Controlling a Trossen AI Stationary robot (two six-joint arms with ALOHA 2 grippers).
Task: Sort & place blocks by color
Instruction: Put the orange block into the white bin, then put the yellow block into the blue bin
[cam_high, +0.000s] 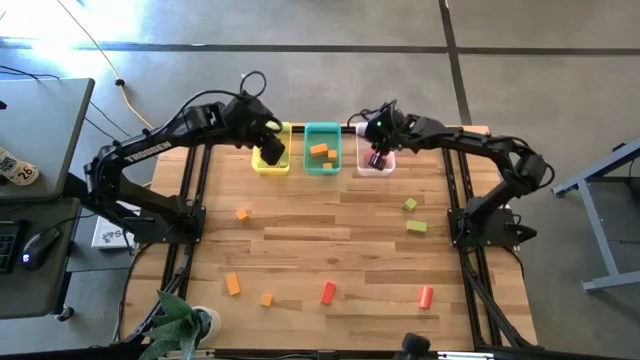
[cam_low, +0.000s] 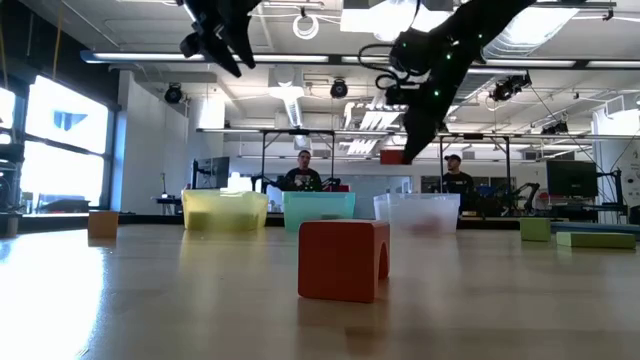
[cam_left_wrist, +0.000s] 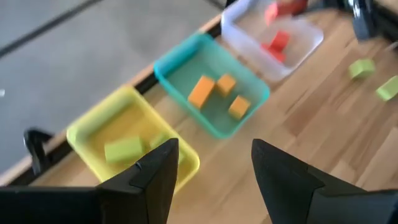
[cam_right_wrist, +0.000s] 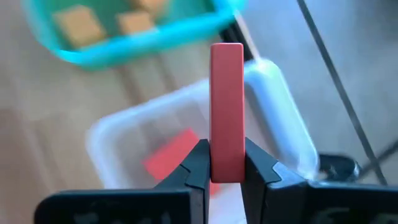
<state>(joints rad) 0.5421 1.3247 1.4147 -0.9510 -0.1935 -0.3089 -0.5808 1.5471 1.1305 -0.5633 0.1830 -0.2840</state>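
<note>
I've got the right gripper (cam_right_wrist: 225, 177) clenched on a red block (cam_right_wrist: 226, 112), hovering over the clear bin (cam_high: 376, 162), which already holds red. Left gripper (cam_left_wrist: 214, 168) above the yellow bin (cam_high: 271, 160), fingers apart, empty. Teal bin (cam_high: 322, 150) holds three orange, yellow one green at least. Left on the wood-plank table (cam_high: 330, 230): three orange, two green, two red. Blocks look matte, solid; bins thin plastic.
</note>
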